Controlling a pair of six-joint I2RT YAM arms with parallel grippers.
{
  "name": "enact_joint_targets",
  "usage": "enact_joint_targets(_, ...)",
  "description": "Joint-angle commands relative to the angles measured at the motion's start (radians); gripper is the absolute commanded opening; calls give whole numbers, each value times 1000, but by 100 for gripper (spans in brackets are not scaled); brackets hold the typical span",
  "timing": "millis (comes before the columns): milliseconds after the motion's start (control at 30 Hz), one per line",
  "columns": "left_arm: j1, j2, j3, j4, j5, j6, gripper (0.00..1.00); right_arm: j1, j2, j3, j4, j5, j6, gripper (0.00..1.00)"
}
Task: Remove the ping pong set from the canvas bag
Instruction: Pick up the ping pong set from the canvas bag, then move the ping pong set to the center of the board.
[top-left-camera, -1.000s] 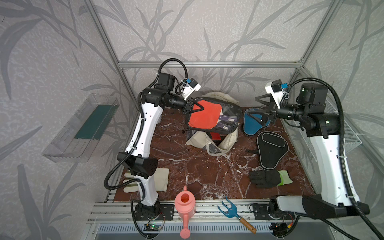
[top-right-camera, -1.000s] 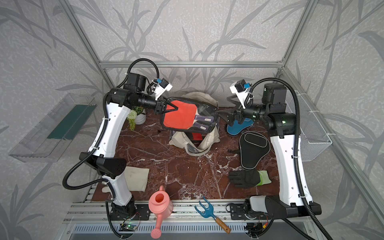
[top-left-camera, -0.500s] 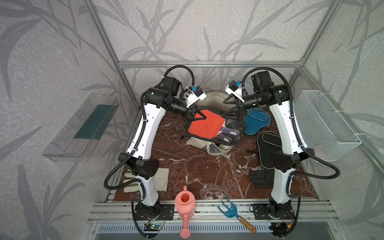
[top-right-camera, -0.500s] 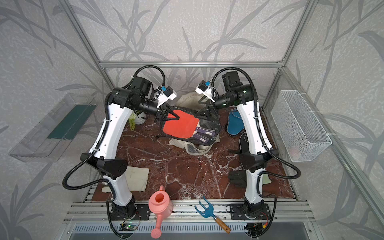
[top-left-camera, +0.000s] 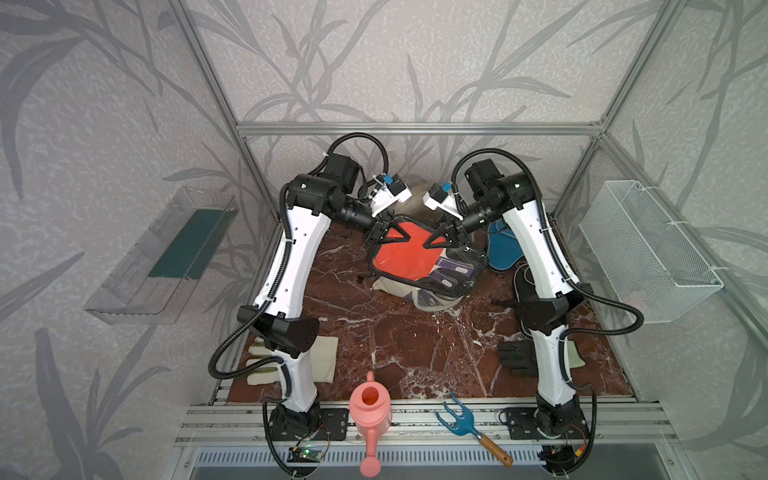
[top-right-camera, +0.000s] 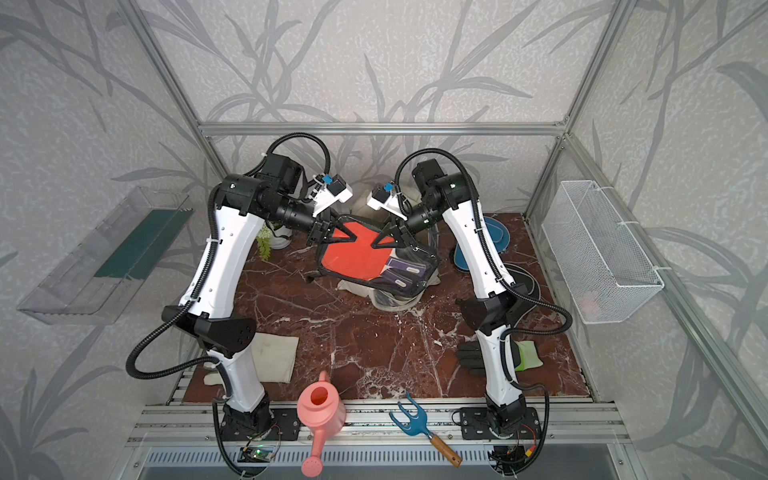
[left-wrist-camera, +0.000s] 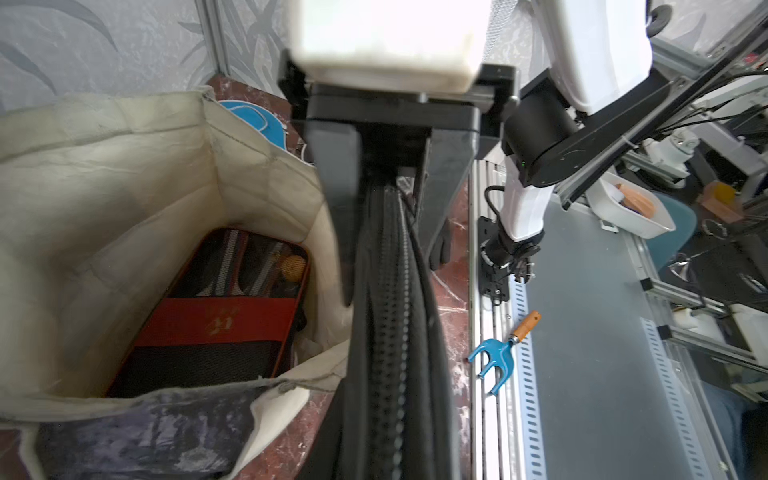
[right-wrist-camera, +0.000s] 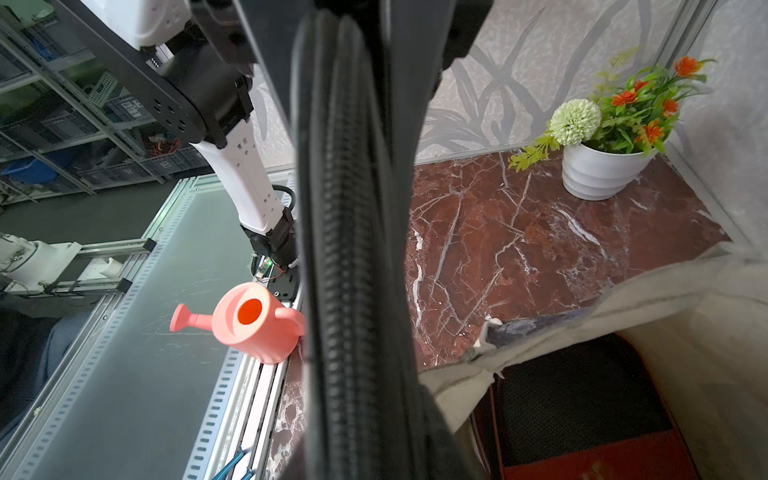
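Aloft, left fingers (left-wrist-camera: 337, 187) and right fingers (right-wrist-camera: 409, 50) pinch the paddle case (top-left-camera: 401, 259) zip rim above the canvas bag (left-wrist-camera: 124, 158).

Desk: red-brown marble-patterned slab (top-left-camera: 415, 332) with white veins.
Back middle: open cream canvas bag (left-wrist-camera: 104, 174).
Right side: blue paddle-shaped padded case (top-left-camera: 500, 249), black paddle-shaped case (top-right-camera: 527, 286), black glove with green cuff (top-left-camera: 515, 359).
Left side: flat cream glove (top-left-camera: 324, 357); white ribbed flowerpot (right-wrist-camera: 598, 170) in the back corner.
Front edge: pink plastic watering can (top-left-camera: 370, 409).
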Motion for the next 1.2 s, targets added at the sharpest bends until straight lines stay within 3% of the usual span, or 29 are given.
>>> enact_joint_targets(0, -11, -20, 37, 63, 83, -9, 0, 6, -13, 5, -85, 25, 57, 0)
enact_joint_targets(100, -9, -55, 10, 147, 1, -83, 1, -4, -68, -12, -47, 55, 89, 0)
enact_joint_targets(133, -7, -76, -8, 196, -51, -127, 14, -15, -95, -26, -24, 54, 108, 0)
enact_joint_targets(233, 17, -154, -72, 360, -223, -258, 76, -55, -173, -58, 51, 54, 176, 0)
enact_joint_targets(300, 36, -217, -131, 460, -360, -349, 96, -86, -237, -89, 120, 65, 240, 0)
enact_joint_targets(467, 44, -332, -311, 623, -684, -515, 99, -143, -427, -218, 354, 247, 474, 0)
enact_joint_targets(567, 43, -312, -358, 628, -784, -640, 99, -187, -525, -271, 468, 428, 637, 0)
enact_joint_targets(733, 31, -220, -430, 679, -705, -775, 99, -252, -681, -458, 605, 719, 783, 0)
enact_joint_targets(867, -12, -123, -424, 698, -760, -818, 99, -296, -791, -670, 696, 875, 825, 0)
enact_joint_targets(1033, -22, 18, -320, 623, -752, -843, 99, -372, -851, -817, 738, 868, 851, 0)
enact_joint_targets(1167, -37, 58, -321, 637, -724, -851, 99, -415, -871, -922, 784, 832, 874, 0)
